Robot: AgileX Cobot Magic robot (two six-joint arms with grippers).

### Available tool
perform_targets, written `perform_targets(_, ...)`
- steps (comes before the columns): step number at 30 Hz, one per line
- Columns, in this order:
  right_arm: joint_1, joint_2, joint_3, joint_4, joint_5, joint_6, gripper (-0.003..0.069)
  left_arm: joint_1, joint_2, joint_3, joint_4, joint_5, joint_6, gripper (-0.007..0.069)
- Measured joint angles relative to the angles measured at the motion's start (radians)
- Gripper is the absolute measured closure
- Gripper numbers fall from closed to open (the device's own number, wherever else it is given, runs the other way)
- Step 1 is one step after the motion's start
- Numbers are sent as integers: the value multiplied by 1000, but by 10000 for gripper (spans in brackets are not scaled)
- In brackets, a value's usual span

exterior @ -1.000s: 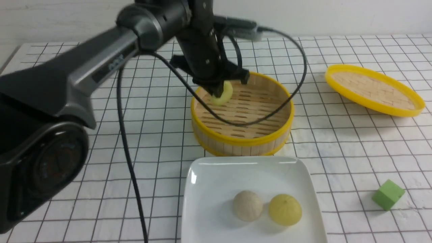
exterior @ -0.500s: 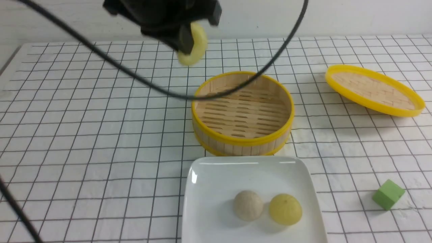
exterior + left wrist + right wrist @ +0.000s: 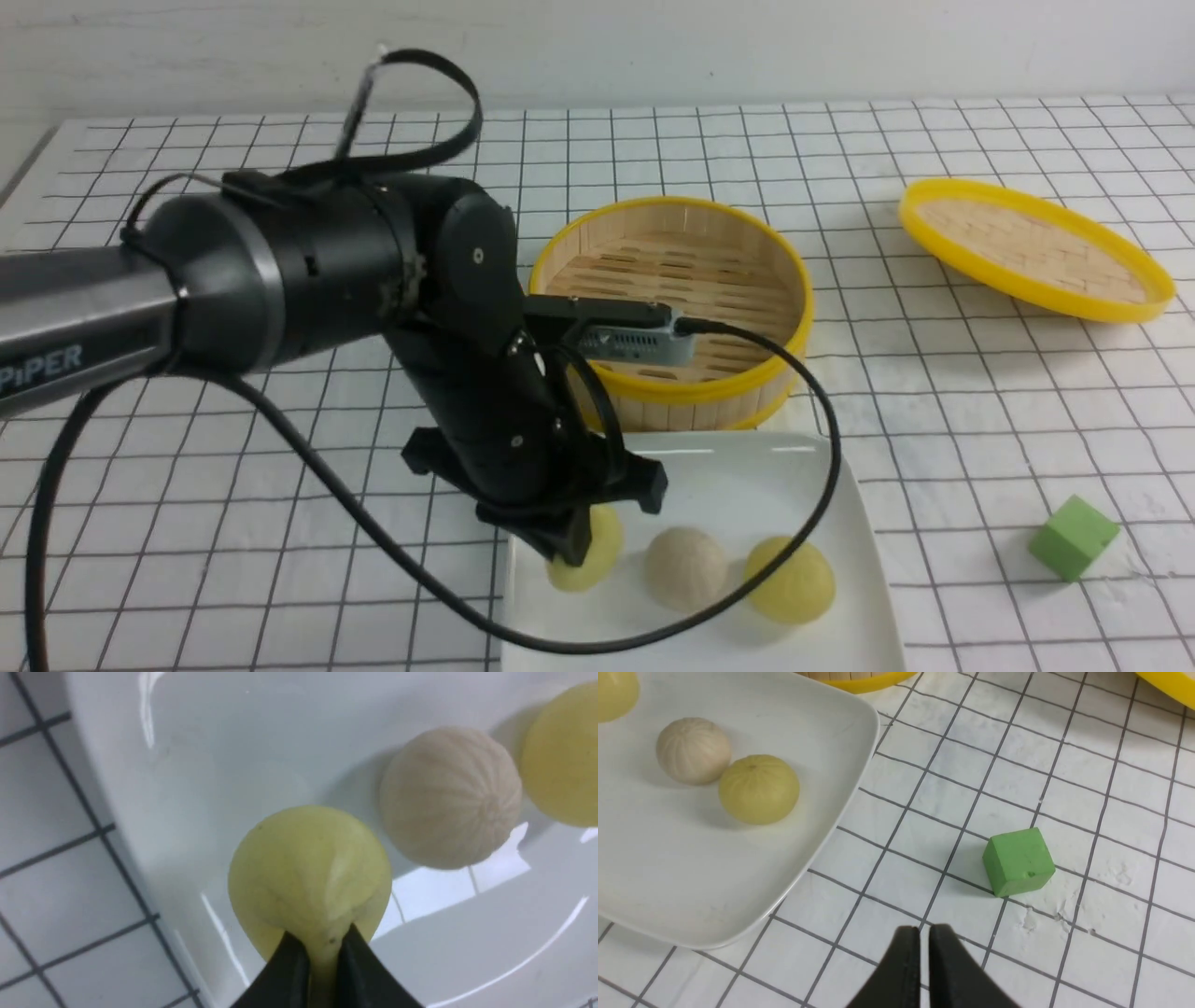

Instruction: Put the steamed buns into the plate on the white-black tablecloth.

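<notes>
One arm [image 3: 280,271] downturned, left pincer [image 3: 322,956] pinching bun [image 3: 308,868]

The left arm [image 3: 308,271] has a matte grey link with white "PIPER" lettering [image 3: 37,359], followed by a thick glossy black cylindrical joint and a black wrist housing with a small round screw head [image 3: 478,254]. A grey box-shaped camera module [image 3: 635,341] carries a plugged-in black cable [image 3: 834,446]; a flat black strap-like cable [image 3: 434,61] curves above the joint. The left fingers [image 3: 287,975] are black and taper to narrow tips, as do the right fingers [image 3: 906,970].
</notes>
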Motion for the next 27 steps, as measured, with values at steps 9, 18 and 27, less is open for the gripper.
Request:
perform_targets(9,0,0,-3,1,18,0,594,-20,15,-13,4,-66,-6,312)
perform_targets(18,0,-1,-171,1,270,0,590,-20,15,-185,43,58,-8,186)
perform_targets(27,0,-150,-316,31,480,0,584,-20,14,-248,94,113,-23,217)
